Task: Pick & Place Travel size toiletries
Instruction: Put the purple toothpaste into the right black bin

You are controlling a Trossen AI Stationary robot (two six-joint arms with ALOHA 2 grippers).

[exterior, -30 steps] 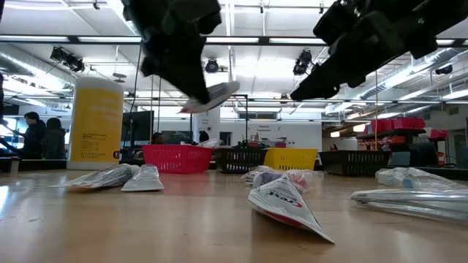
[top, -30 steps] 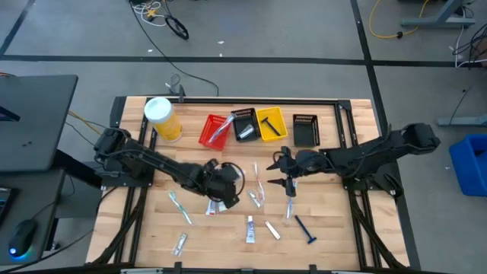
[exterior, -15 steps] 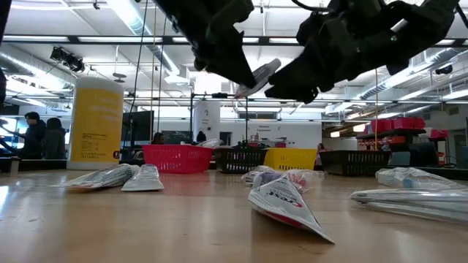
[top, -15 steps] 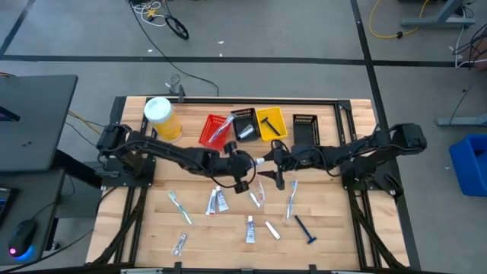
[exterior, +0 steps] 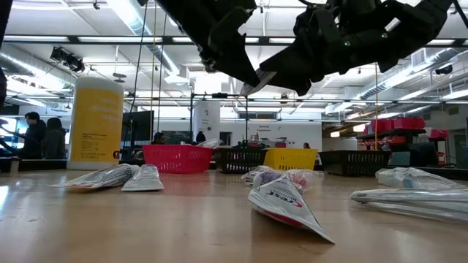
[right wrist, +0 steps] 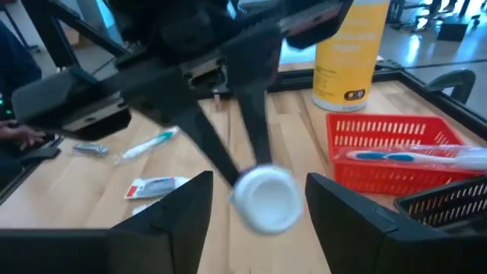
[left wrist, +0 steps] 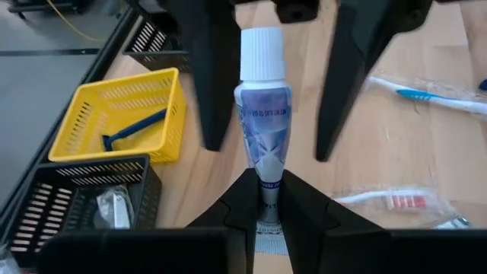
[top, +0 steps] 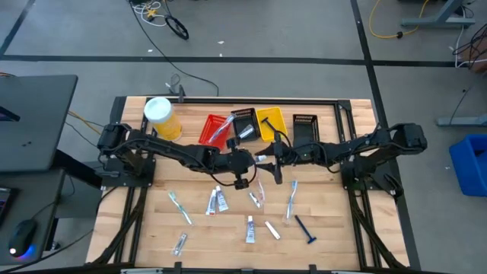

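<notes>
**Clerk:** One small tube (left wrist: 262,137), white cap, blue-and-white body, carried above the table near its middle. Holder?

**Checker:** Left gripper (left wrist: 262,199), fingers pinched on the tube's crimped tail, cap pointing away toward the right gripper (left wrist: 266,99). That one's fingers stand spread, one on each side of the cap end, not touching it as far as I can tell.

**Clerk:** Step in hand?

**Checker:** By my reading, a hand-over in mid-air. In the right wrist view the white cap (right wrist: 264,196) sits between its open fingers (right wrist: 183,209).

**Clerk:** Next move calls for?

**Checker:** Likely the right fingers closing on the cap end before the left lets go; after that, a carry to a bin. Which bin, I cannot say.

**Clerk:** Bins, from the table's centre?

**Checker:** All toward twelve o'clock: red bin (top: 215,129) with toothbrushes, a black bin (top: 243,124), yellow bin (top: 270,123) with a blue razor (left wrist: 133,131), second black bin (top: 304,129) toward one o'clock.

**Clerk:** Loose stock?

**Checker:** Tubes, toothbrushes and another razor (top: 305,228) scattered from four round to eight o'clock. Yellow canister (top: 162,119) at ten o'clock.
</notes>
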